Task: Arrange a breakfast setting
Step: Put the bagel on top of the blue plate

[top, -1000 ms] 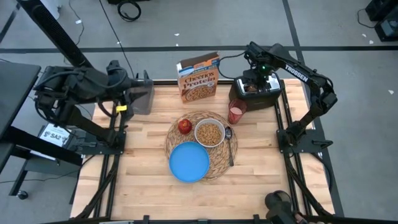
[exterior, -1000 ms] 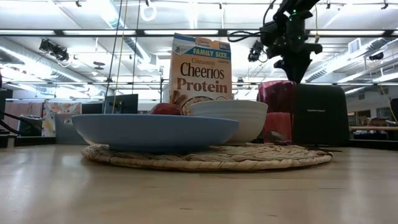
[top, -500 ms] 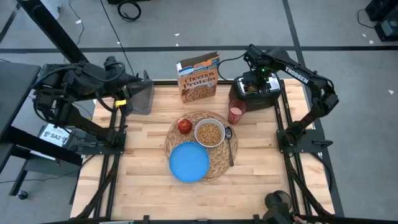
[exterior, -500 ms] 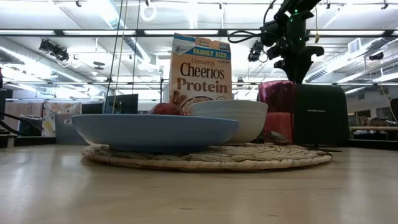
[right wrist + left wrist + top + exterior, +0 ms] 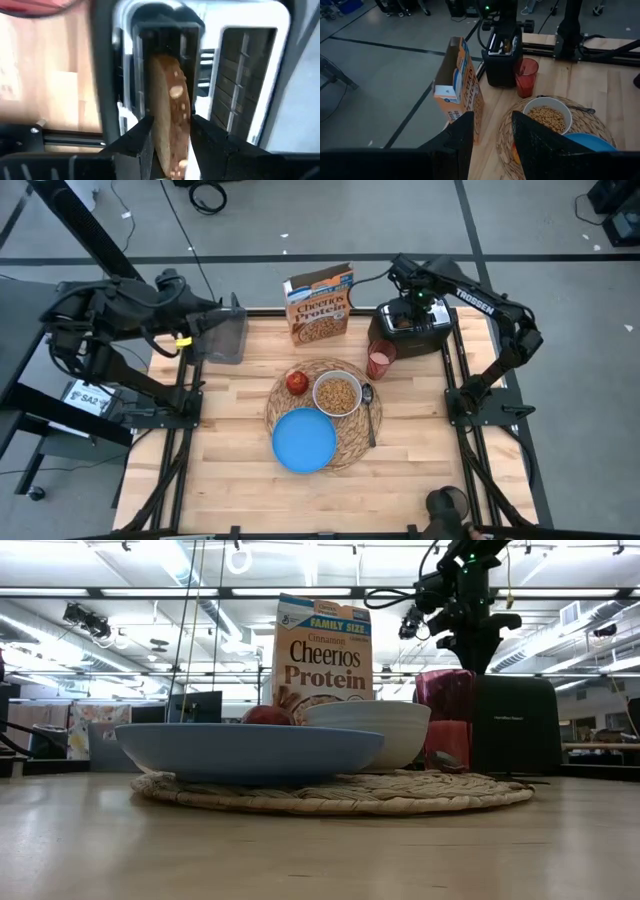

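**A:** Looking at the right gripper (image 5: 167,137) first — how do its fingers (image 5: 134,142) stand?

**B:** Parted around the toast slice (image 5: 169,107), not yet closed on it, one dark finger off each flat face. The slice stands upright in a slot of the black toaster (image 5: 413,328), its seeded top edge above the slot's rim. The second slot next to it shows only its wire guides.

**A:** And where is that gripper over the table?

**B:** Directly above the toaster at the far right corner, pointing straight down; the low view shows it hanging just over the toaster's top.

**A:** The left gripper (image 5: 492,137)?

**B:** Its fingers are parted by a narrow gap with nothing between them. It hangs at the far left edge of the table (image 5: 230,470), well apart from the setting, facing across toward the orange Cheerios box (image 5: 320,304).

**A:** Now the setting itself.

**B:** The woven straw placemat (image 5: 352,450) lies at the middle of the table. On it, the blue plate (image 5: 304,440) sits at the near side, slightly overhanging the mat's edge. The small white bowl (image 5: 338,394), filled with cereal, is just behind the plate. The red apple (image 5: 297,382) is just beside the bowl on its left, and the dark spoon (image 5: 369,412) lies on the bowl's right, along the mat's right edge.

**A:** The cup?

**B:** The translucent pink cup (image 5: 380,360) stands upright off the mat, between the mat and the toaster, close against the toaster's front. The cereal box stands upright at the far edge, left of the toaster.
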`<act>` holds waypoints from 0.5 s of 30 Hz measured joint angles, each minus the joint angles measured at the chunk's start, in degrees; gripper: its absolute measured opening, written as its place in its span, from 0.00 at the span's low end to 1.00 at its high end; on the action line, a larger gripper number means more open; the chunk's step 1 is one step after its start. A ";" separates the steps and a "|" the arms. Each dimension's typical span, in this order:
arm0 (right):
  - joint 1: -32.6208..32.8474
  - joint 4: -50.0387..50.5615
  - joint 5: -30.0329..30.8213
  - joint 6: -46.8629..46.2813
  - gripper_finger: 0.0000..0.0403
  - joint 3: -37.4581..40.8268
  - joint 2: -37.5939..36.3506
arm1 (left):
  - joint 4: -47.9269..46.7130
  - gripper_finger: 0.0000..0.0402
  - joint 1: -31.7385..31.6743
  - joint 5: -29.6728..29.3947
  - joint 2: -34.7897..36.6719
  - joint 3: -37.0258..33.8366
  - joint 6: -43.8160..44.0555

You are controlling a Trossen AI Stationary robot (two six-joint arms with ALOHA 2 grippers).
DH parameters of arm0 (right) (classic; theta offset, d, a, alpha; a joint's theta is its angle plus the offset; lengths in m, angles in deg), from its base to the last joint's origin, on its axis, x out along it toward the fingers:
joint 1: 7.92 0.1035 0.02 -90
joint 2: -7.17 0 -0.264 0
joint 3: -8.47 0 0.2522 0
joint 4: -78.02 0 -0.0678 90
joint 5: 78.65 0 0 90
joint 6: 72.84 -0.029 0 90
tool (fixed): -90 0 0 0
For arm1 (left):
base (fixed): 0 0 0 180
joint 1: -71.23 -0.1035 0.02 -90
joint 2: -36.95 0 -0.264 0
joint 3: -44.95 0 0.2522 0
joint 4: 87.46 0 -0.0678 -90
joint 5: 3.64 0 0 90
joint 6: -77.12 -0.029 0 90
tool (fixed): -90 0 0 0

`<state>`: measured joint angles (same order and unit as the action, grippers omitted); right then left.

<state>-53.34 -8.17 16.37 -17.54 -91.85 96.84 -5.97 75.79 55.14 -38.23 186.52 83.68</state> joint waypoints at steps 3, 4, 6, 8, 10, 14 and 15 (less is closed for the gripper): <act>0.97 0.34 -0.18 0.00 0.32 0.00 0.07 | 0.00 0.35 0.00 -0.04 0.14 0.02 0.23; 1.45 0.32 0.43 -0.03 0.32 0.00 0.07 | 0.00 0.35 0.00 -0.02 0.18 0.00 0.23; 2.29 0.32 1.94 -0.12 0.32 0.00 0.07 | 0.00 0.35 0.00 -0.04 0.29 0.00 0.23; 2.56 0.24 2.41 -0.08 0.32 0.00 0.07 | 0.01 0.35 0.00 -0.10 0.34 0.01 0.23; 2.54 -0.18 2.64 -0.07 0.32 0.05 0.07 | 0.00 0.35 0.00 -0.33 0.31 0.01 0.20; 2.26 -0.73 3.80 -0.11 0.32 1.04 -0.07 | 0.00 0.35 0.00 -0.45 0.31 0.02 0.20; 2.20 -0.81 3.98 -0.11 0.32 1.39 -0.04 | 0.02 0.35 0.00 -0.50 0.31 0.02 0.20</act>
<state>-51.14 -8.98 20.35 -17.65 -90.46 96.79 -5.95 75.79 54.63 -37.92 186.54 83.88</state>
